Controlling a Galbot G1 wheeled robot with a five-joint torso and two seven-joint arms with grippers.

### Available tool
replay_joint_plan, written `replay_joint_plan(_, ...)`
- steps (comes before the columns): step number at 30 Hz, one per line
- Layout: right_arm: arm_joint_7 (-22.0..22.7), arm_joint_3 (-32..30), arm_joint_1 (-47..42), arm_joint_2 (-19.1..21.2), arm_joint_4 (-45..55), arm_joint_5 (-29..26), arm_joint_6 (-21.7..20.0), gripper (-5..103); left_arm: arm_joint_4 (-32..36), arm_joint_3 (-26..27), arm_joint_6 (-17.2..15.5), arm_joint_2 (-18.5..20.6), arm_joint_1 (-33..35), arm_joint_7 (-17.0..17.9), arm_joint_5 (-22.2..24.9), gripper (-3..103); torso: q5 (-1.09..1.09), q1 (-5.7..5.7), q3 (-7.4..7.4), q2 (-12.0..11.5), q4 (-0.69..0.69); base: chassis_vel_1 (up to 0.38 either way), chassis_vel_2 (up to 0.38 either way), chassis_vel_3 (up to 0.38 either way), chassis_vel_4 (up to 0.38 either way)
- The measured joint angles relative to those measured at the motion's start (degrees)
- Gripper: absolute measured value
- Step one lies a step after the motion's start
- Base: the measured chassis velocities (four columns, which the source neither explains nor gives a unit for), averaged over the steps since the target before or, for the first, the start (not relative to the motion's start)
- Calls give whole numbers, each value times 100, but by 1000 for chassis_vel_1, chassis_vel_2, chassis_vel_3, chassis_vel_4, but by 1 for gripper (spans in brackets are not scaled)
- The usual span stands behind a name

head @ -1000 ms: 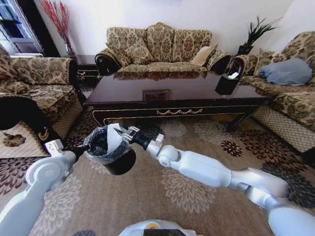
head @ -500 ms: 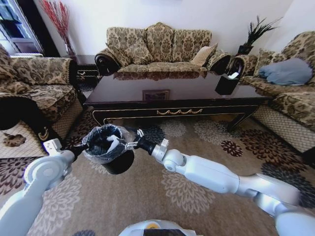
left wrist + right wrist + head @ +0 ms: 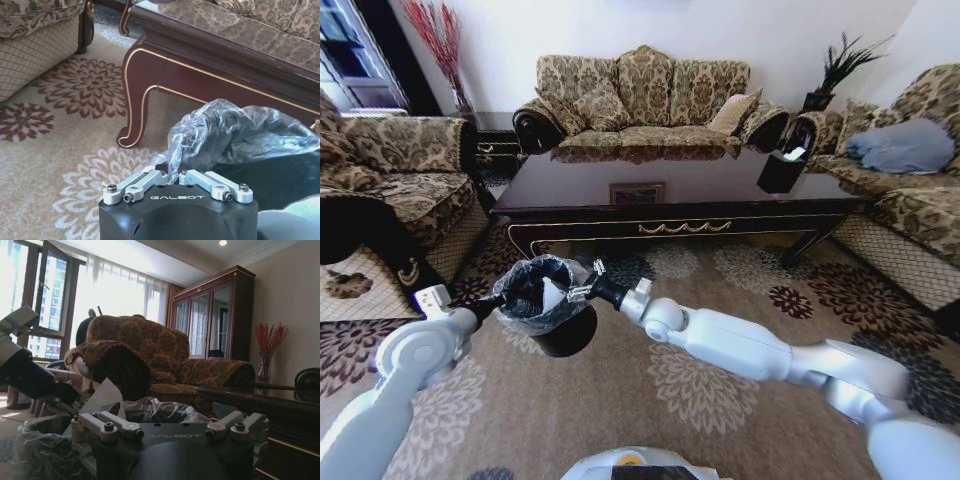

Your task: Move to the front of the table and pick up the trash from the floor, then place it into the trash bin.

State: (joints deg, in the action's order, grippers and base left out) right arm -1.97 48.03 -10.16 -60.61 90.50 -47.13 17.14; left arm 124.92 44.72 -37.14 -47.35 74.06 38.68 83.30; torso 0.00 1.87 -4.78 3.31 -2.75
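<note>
- Trash point(image 3: 551, 294), a white crumpled piece of paper, sits inside the trash bin point(image 3: 560, 330); in my right wrist view the same white piece point(image 3: 104, 396) stands up above the bag of the bin.
- Trash bin is black, lined with a crinkly clear plastic bag point(image 3: 235, 131), and it is held up above the carpet point(image 3: 720, 380) in front of the worktop point(image 3: 670, 190), near its left front leg point(image 3: 137, 100).
- My left gripper point(image 3: 492, 306) is at the left rim of the bin, and in the left wrist view my jaws are together on the edge of the plastic bag.
- My right gripper point(image 3: 578, 290) is at the right side of the bin mouth, just beside the white paper; my jaws here stand apart, with nothing between them in the right wrist view.
- Compared with half a second ago, my right arm has moved in a little toward the bin: the jaws were at its right rim then, and now they are slightly further left, by the paper.
- One second ago the white paper stood higher, at the jaws of my right gripper; now it lies lower in the bag, free from them.
- The bin and my left gripper stay almost in the same place as before.
</note>
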Motion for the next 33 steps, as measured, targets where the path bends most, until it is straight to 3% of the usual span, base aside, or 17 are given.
replay_joint_plan(5,-164,11,36,1,-430,339,91,100,36,53,-9,31,2,-28,62,7,1,0,0,-1,1,0,0,0,0)
replay_joint_plan(22,-230,-155,229,416,27,164,105,100,-223,8,15,27,-76,-133,7,4,1,0,0,-1,0,0,0,0,0)
replay_joint_plan(33,-312,-300,129,896,395,257,131,100,-282,9,21,-21,-55,-165,-63,4,1,0,0,-1,0,0,0,0,0)
